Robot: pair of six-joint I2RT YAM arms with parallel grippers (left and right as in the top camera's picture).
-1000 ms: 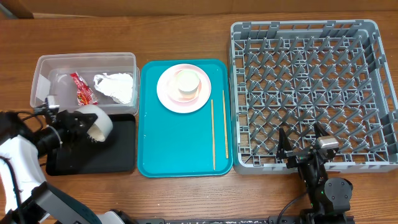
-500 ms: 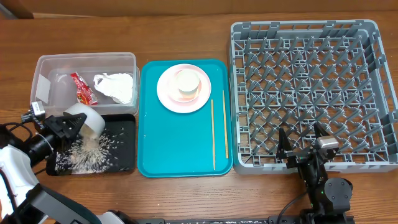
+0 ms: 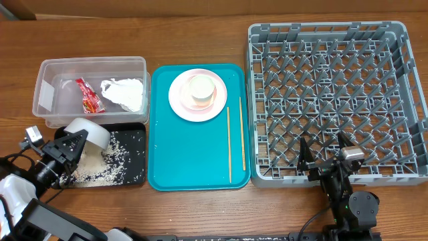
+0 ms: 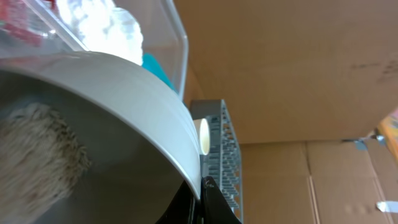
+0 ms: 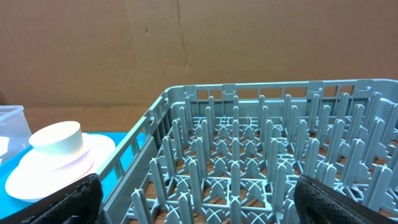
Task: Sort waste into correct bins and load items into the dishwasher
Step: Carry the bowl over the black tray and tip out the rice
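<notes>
My left gripper point(image 3: 69, 143) is shut on the rim of a whitish-grey bowl point(image 3: 89, 134), which is tipped over the left end of the black tray point(image 3: 137, 175). Rice grains point(image 3: 107, 164) lie scattered on that tray. In the left wrist view the bowl point(image 4: 124, 93) fills the lower left of the frame, some rice point(image 4: 37, 152) still inside. The clear tub point(image 3: 47, 73) holds the red wrapper point(image 3: 89, 96) and the white napkin point(image 3: 124, 93). A pink plate point(image 3: 180, 100) with a pale cup point(image 3: 200, 90) and two chopsticks point(image 3: 229, 144) lie on the teal tray point(image 3: 194, 157). My right gripper point(image 3: 326, 151) stands open at the grey rack's point(image 3: 334, 94) front edge.
The rack's upright pegs point(image 5: 249, 162) fill the right wrist view, with the plate and cup point(image 5: 59, 152) to their left. The tub, black tray, teal tray and rack sit side by side on the wooden table point(image 3: 200, 27). A cardboard wall stands behind.
The left gripper has tilted the bowl and drawn it left and toward the table's front. Rice has poured out and spread over the black tray. The right arm has not moved.
</notes>
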